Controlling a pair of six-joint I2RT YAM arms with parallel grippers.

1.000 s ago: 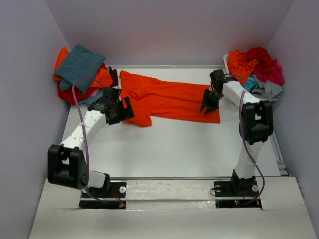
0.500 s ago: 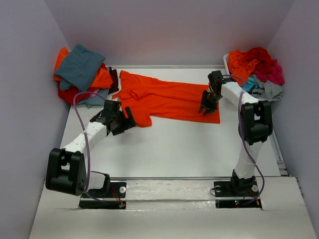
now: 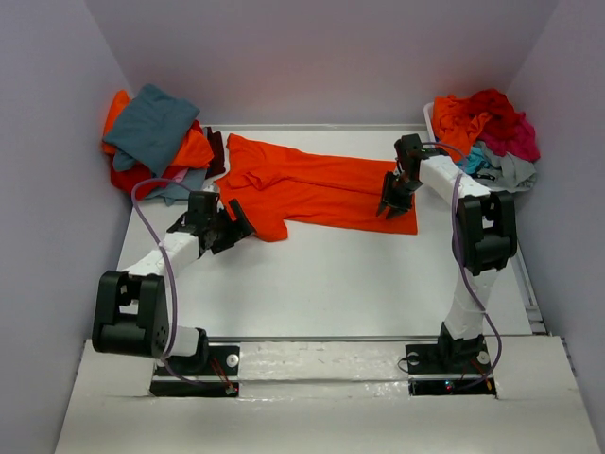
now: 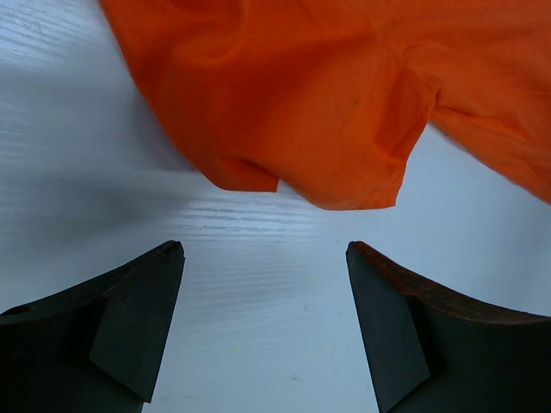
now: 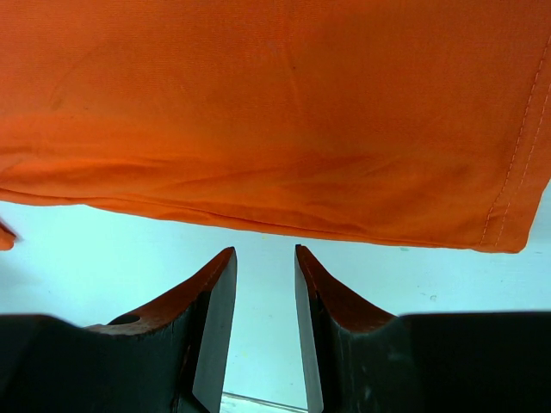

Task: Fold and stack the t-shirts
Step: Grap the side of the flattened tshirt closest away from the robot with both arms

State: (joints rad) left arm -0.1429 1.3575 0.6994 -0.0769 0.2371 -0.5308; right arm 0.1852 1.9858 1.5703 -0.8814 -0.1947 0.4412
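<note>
A white table (image 3: 331, 274) sits boxed in by pale walls. The left gripper (image 4: 263, 258) hangs low over bare tabletop with its jaws spread wide and nothing between them, just short of the near sleeve of the orange t-shirt (image 3: 312, 189). The right gripper (image 5: 265, 258) has its jaws only a narrow gap apart, also empty, with its tips just short of a cloth edge at the shirt's right end. The orange t-shirt lies flat, stretched left to right. Left of it sits a pile of shirts (image 3: 156, 137) with a teal-grey one on top. Right of it a white bin (image 3: 430, 115) holds a heap of shirts (image 3: 487, 128) in orange, red, magenta, turquoise and grey.
</note>
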